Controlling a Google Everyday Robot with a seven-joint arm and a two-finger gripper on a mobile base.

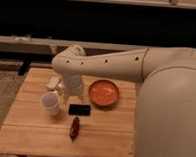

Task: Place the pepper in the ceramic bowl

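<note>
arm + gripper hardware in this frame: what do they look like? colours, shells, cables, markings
The arm is a thick, smooth off-white tube with rounded joint housings and a few small dark dots along its side. No loose cables or printed markings show. The gripper at its end, over the table between the cup and the bowl, looks similarly pale; finer detail cannot be told.

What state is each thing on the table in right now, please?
Pepper: lying loose on the table, in front of the block, not held.
Bowl: upright, empty.
Cup: upright, looks empty.
Block: lying flat.
Tool: low beside the cup, apart from the pepper.
</note>
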